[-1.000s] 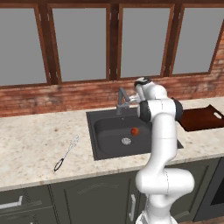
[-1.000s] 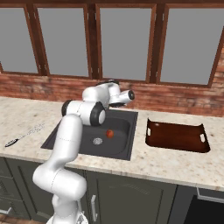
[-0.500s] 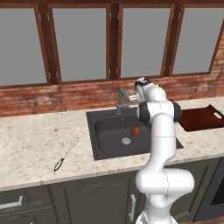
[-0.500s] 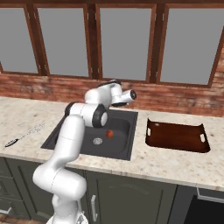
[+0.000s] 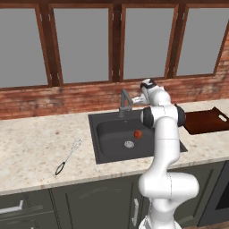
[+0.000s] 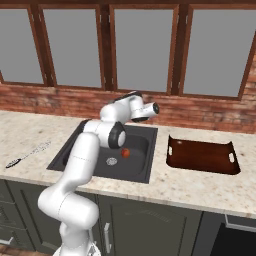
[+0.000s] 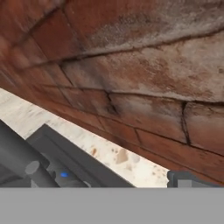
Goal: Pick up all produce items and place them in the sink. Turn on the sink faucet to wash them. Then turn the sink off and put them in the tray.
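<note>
Fingers (image 5: 137, 100) stand spread wide with nothing between them, held up at the back of the basin just beside the dark grey metal tap with its angular bent spout (image 5: 124, 102), and they face the red brick wall (image 7: 144, 74) close ahead. From the hand camera one dark finger tip (image 7: 186, 179) rises at the lower right, brick courses run slantwise across the upper part, a strip of pale speckled stone worktop (image 7: 118, 157) lies below them, and a dark grey bar of the tap with a small blue dot sits at the lower left. Below and in front of the fingers lies the large rectangular matte black sink with rounded corners (image 5: 112, 147), sunk into the worktop. Inside it, well below the fingers, the small round red-orange piece of produce (image 5: 138, 133) rests on the basin floor, just beside the small round silver drain (image 5: 129, 144) and apart from it. To the right of the fingers, well apart on the worktop, is the flat dark reddish-brown rectangular tray with raised rim and cut-out handles (image 6: 202, 157). Far to the left of the fingers, beyond the sink's left edge, a wire whisk with a black handle (image 5: 68, 157) lies flat on the worktop.
</note>
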